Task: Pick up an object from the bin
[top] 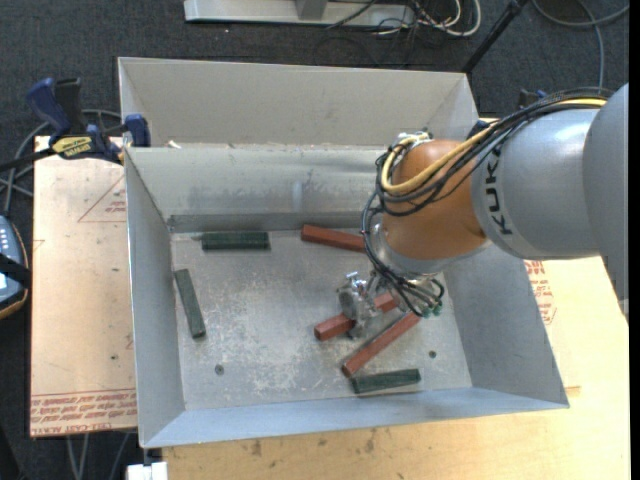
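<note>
The claw hangs right over the short red bar, which lies eight-to-two o'clock beneath it; how open it is I cannot tell.

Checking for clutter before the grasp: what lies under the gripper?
A short red-brown bar and a longer red-brown bar lie there, angled toward the gripper. It covers their near ends, so whether they cross or touch cannot be seen.

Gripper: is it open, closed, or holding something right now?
Gripper: cannot be told. It sits low over a short red-brown bar, right of the middle of the bin.
</note>
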You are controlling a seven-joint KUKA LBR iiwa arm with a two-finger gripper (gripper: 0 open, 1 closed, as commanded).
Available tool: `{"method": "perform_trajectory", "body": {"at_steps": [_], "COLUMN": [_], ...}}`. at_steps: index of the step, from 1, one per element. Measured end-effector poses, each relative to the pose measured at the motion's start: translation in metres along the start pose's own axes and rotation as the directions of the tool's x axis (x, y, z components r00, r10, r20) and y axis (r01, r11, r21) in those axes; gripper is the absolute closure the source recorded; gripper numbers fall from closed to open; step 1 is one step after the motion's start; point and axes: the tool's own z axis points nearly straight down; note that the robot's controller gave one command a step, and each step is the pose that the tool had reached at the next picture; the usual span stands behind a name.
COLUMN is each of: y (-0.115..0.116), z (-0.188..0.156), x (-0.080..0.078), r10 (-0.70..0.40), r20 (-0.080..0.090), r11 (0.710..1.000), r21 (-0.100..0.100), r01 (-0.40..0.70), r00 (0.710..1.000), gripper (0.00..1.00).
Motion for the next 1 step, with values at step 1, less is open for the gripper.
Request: {"method": "perform_trajectory", "body": {"at_steps": [1], "y": [-0.0038], "z": [-0.1242], "x": [-0.0059], "r10": [0.042], "r20": [0.009], "r11": [0.999], "r21": [0.003], "r01": [-0.042], "r00": [0.999], "gripper": [1.0]}}
